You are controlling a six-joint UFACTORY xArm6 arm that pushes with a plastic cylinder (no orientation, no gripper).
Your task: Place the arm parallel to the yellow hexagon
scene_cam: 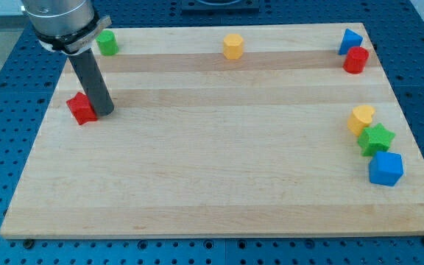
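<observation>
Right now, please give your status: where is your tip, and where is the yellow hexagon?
My tip at the view's left, touching red block. Yellow hexagon near the view's top, centre, well apart. No block between.

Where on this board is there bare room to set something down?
The whole middle is bare, from the red block beside my tip across to the right-edge cluster: yellow block, green star, blue cube. The top right corner is crowded too.

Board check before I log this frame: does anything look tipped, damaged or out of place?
Nothing stands out. All blocks sit flat on the wooden board, none stacked. My tip rests beside the red block.
</observation>
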